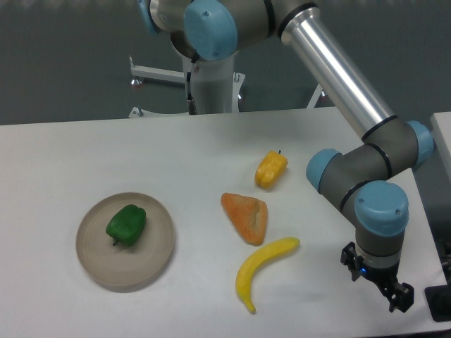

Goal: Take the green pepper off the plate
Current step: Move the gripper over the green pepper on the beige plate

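The green pepper [127, 224] is glossy dark green and lies on the round beige-grey plate [156, 257] at the table's front left, a little behind the plate's middle. My gripper [376, 282] hangs at the table's front right, far from the plate and to the right of the banana. It points down, mostly hidden under the wrist. Its black fingers [402, 297] show spread apart with nothing between them, so it is open and empty.
A small yellow-orange pepper [270, 169], an orange wedge-shaped piece [246, 216] and a yellow banana [262, 269] lie in the table's middle, between gripper and plate. The arm's base [211, 84] stands at the back edge. The table's right edge is close to the gripper.
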{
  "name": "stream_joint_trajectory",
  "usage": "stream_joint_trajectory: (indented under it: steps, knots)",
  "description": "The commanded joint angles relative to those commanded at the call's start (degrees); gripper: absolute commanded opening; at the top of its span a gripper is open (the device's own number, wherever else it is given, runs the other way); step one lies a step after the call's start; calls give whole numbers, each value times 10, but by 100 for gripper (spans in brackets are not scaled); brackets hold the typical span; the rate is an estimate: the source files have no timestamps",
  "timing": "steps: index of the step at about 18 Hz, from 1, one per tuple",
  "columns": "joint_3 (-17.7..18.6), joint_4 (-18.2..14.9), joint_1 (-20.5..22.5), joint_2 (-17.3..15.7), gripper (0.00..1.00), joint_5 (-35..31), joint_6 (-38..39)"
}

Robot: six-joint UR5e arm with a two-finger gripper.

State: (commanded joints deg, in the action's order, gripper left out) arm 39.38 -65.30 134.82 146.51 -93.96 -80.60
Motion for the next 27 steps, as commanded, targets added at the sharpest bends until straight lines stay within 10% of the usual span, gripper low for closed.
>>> stream_joint_trajectory:
  steps: [6, 12, 20, 27]
  knots:
    - [18, -7, -17, -22, 100, -1, 9]
    - [157, -17, -22, -132, 100, 10, 26]
    - [329, -51, -111, -285, 100, 97, 329]
    - [403, -42, -180, -304, 100, 146, 475]
